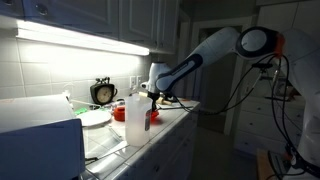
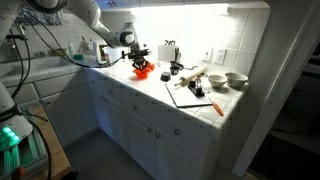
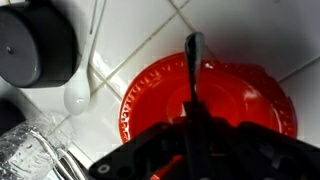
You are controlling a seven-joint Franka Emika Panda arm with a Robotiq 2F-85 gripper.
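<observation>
Dark utensil [image 3: 194, 80], Mia: where is it?

Over the red plate [image 3: 240, 95], Tom. In the wrist view it is a thin black stick with a rounded tip. It runs from the fingers [image 3: 212, 150] at 6 o'clock straight toward 12 o'clock, and its tip shows just past the plate's rim.

How do the fingers stand, Mia?

Pressed together, pinching the stick's near end, which they hide.

What does that view give that the outer ones lack?

The close things, Tom. A white spoon [image 3: 80, 95] lies on the tiled table [image 3: 270, 30] just beside the plate at 9 o'clock. A black round thing [image 3: 35, 45] sits at 10 o'clock, and clear glassware [image 3: 30, 150] at 8 o'clock. You can also see the plate's ridged rim and glossy red face.

And the exterior views, Mia?

They show the surroundings. In an exterior view the arm [image 1: 200, 55] reaches in from 3 o'clock. A clear jug [image 1: 133, 108] stands just beside the plate there, with a clock [image 1: 103, 92] and white dishes [image 1: 95, 118] further toward 9 o'clock. In an exterior view a cutting board [image 2: 190, 95], a rolling pin [image 2: 190, 77] and pale bowls [image 2: 237, 79] lie well apart from the plate [image 2: 143, 71], toward 3 o'clock. The stick itself is too small to make out in either.
</observation>
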